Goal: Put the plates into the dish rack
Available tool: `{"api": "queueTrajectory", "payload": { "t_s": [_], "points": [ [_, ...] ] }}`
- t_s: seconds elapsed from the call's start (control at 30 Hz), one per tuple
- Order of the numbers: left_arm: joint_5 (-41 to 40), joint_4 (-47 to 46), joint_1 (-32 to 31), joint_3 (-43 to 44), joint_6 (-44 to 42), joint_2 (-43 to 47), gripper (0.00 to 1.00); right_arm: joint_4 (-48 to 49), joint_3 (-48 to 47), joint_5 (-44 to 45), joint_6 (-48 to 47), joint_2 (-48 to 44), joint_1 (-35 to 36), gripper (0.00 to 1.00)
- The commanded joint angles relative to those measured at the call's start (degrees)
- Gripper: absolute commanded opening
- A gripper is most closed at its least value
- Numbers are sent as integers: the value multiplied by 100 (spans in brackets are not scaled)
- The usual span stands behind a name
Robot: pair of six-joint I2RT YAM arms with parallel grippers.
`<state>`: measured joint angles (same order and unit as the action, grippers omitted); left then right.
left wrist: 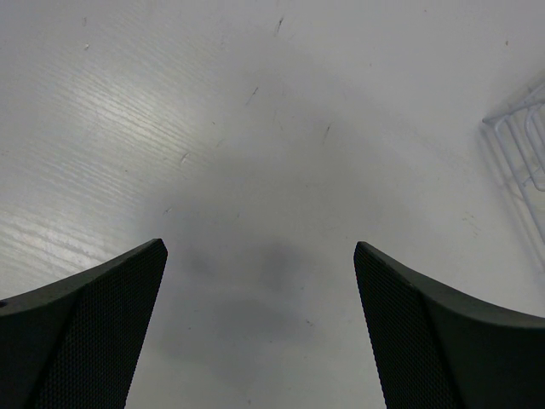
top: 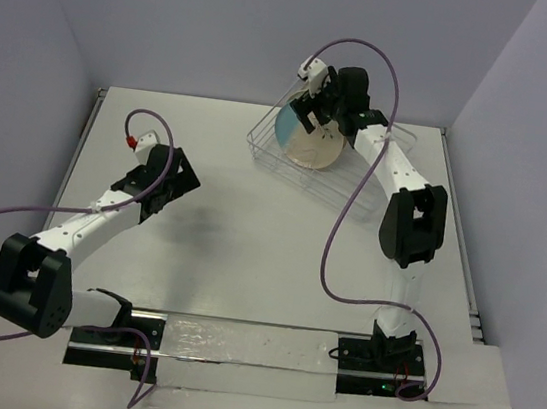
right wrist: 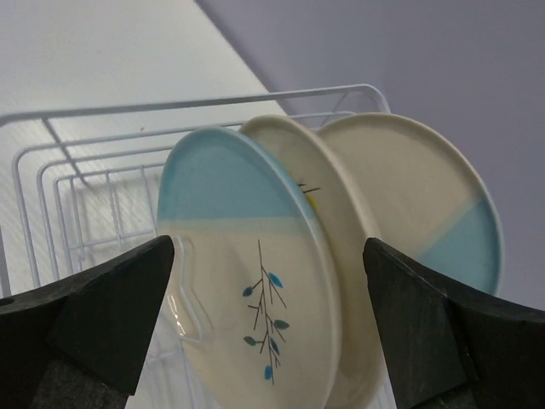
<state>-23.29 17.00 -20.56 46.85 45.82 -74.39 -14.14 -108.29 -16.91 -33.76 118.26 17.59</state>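
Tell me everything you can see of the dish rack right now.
The dish rack is a rectangular basket of thin white wire, probably coated metal, with an open rim and gridded walls. It sits on the far right part of the table, turned at an angle to its edges. Three plates stand on edge inside it, close together. The right end effector hangs open above them; no contact with the wire shows.

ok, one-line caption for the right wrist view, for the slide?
Open right gripper facing three plates standing on edge in the wire dish rack, sprig-patterned plate nearest.
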Motion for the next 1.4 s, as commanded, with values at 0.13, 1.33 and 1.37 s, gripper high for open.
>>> {"api": "queueTrajectory", "payload": {
  "t_s": [0.13,1.33,1.37],
  "points": [
    [176,-229,34,104,-28,396,99,1243,-94,2151,1431,-1289,-69,100],
    [-164,-671,49,-859,21,2103,99,31,8175,5130,7197,-9112,-98,100],
    [-188,-663,52,-868,23,2138,100,-9,8175,5198,7248,-9132,-98,100]
  ]
}}
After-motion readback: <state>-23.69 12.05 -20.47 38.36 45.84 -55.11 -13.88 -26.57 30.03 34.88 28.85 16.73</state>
